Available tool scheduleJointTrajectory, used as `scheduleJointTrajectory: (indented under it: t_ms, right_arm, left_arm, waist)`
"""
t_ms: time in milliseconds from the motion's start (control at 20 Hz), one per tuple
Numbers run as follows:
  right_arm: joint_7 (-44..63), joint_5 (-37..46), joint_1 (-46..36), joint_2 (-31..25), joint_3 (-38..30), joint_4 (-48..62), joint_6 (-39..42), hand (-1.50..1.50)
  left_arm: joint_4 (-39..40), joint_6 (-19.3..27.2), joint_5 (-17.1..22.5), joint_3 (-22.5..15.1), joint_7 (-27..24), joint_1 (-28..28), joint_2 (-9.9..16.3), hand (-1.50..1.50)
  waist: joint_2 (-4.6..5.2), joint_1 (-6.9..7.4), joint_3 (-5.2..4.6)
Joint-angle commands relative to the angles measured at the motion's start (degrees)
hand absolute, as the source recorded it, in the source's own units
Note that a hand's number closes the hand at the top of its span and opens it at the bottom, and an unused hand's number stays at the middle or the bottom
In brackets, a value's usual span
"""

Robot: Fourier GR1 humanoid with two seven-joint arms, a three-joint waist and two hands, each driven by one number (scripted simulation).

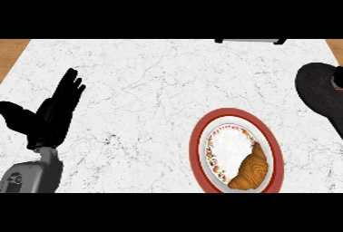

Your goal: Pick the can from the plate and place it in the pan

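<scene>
Resting open, left hand (57, 113) stands well apart from plate (197, 149) and pan (317, 90).

A kitchen: a white marble counter (154, 90) holds a red-rimmed plate (201, 149) with a croissant (249, 170) and a dark pan (318, 93).

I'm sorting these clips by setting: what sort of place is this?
Most likely a kitchen counter: a white marble-patterned worktop with wooden edging, a red-rimmed round plate carrying a golden-brown croissant, and a dark pan at the right edge. The black left hand rests open at the left.
</scene>
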Motion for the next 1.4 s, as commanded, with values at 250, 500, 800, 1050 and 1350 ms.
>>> scheduleJointTrajectory:
  t_ms: [250, 500, 800, 1050, 1350]
  right_arm:
    - [5.15, -1.58, -2.85, -2.45, -4.02, 15.28, 1.81, -1.50]
    - [-2.28, -4.04, -1.08, -2.85, -5.82, 17.63, 3.45, -1.50]
    - [-12.46, -14.91, -0.64, -5.69, -15.86, 16.23, 6.55, -1.50]
    - [-14.87, -23.39, 1.33, -9.66, -23.46, 18.40, 16.87, -1.50]
    - [-21.15, -29.17, 8.66, -16.66, -28.32, 19.86, 31.26, -1.50]
  left_arm:
    - [-0.22, 0.87, -1.25, -1.41, 0.77, -1.93, -1.12, 0.00]
    - [0.63, -0.75, -0.50, -0.82, -2.50, 1.68, -1.20, 0.00]
    - [-0.14, -0.18, -0.10, 0.06, -0.26, 0.54, -0.62, 0.00]
    - [0.80, -0.13, 0.09, 1.35, -1.30, 0.92, -0.25, 0.00]
    - [-0.13, 1.23, -0.80, 1.32, 1.01, -0.93, -0.01, 0.00]
  waist:
    - [0.60, 1.06, 0.13]
    - [0.41, 0.75, 0.13]
    - [0.21, -0.31, 0.26]
    - [-0.26, -1.68, 0.12]
    - [-0.17, -2.07, 0.24]
